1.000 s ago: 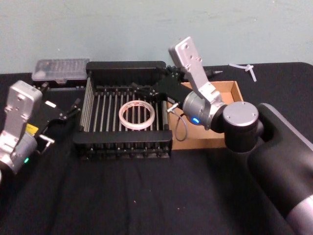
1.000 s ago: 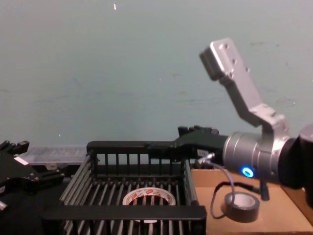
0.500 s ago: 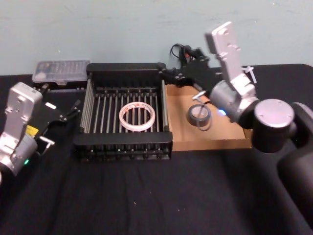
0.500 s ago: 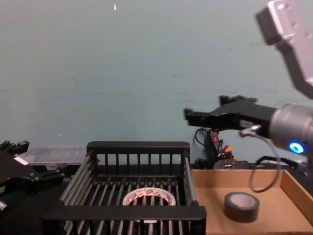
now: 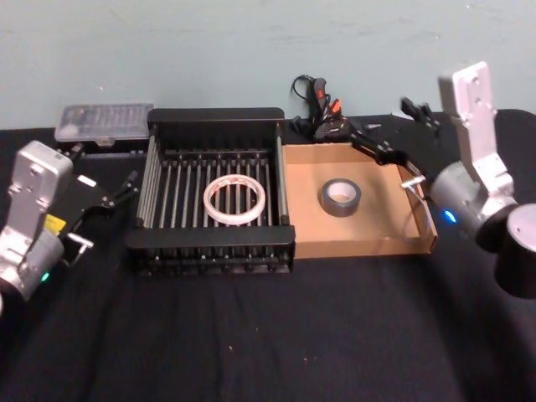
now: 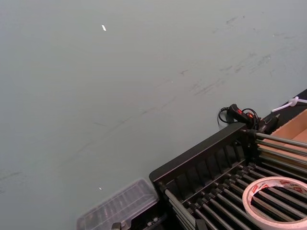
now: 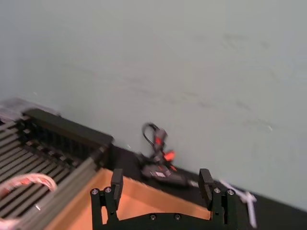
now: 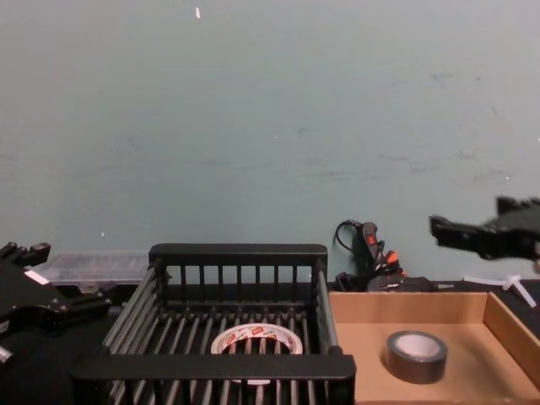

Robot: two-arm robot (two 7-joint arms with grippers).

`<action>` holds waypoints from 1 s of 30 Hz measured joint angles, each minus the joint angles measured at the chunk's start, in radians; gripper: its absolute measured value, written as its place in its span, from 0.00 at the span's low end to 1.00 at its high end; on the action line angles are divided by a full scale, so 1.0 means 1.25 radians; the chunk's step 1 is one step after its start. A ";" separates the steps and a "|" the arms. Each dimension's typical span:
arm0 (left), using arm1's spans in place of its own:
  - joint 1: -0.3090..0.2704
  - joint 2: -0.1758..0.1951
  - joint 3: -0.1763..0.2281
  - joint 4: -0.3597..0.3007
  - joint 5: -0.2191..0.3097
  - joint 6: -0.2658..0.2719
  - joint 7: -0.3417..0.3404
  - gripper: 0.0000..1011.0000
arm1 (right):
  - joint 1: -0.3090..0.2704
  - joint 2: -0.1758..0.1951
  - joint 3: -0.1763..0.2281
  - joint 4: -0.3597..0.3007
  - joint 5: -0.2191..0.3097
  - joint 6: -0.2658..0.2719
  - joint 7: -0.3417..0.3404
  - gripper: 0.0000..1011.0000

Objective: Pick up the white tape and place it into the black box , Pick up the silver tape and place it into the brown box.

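white tape (image 5: 235, 198) flat on the slatted floor of the black box (image 5: 214, 123), about mid-floor. silver tape (image 5: 341, 197) flat on the bottom of the brown box (image 5: 360, 246), near its middle, touching no wall. both boxes side by side on the black table (image 5: 251, 335), toward its far edge, walls touching or nearly so.

right gripper (image 5: 400, 138) raised above the far right corner of the brown box, fingers spread wide and empty, well apart from the silver tape; spread fingers plain in the right wrist view (image 7: 163, 184). left gripper (image 5: 126, 186) parked just left of the black box, pointing at its left wall; open.

judging from how things lie, both placements done; step in hand looks like clearing the right arm away. to do it well: lift clear of the brown box's right wall before swinging outward, so the thin cardboard rim is not caught and dragged. mind the black tool with orange marks (image 5: 322, 113) and its cable behind the boxes, and the small white piece (image 8: 510, 288) near the table's far right edge. no need to go near either tape.

clear plastic case (image 5: 102, 122) at the far left edge, out of the way.
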 joint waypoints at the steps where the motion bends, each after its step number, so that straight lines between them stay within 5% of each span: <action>1: 0.000 0.000 0.000 0.000 0.000 0.000 0.000 0.99 | -0.010 0.002 0.009 -0.001 0.000 0.004 -0.005 0.99; 10: 0.000 0.000 0.000 0.000 0.000 0.000 0.000 0.99 | -0.048 0.000 0.039 0.015 -0.014 0.012 -0.022 0.99; 30: 0.000 0.000 0.000 0.000 0.000 0.000 0.000 0.99 | -0.055 -0.018 0.051 0.053 -0.037 0.014 -0.022 0.99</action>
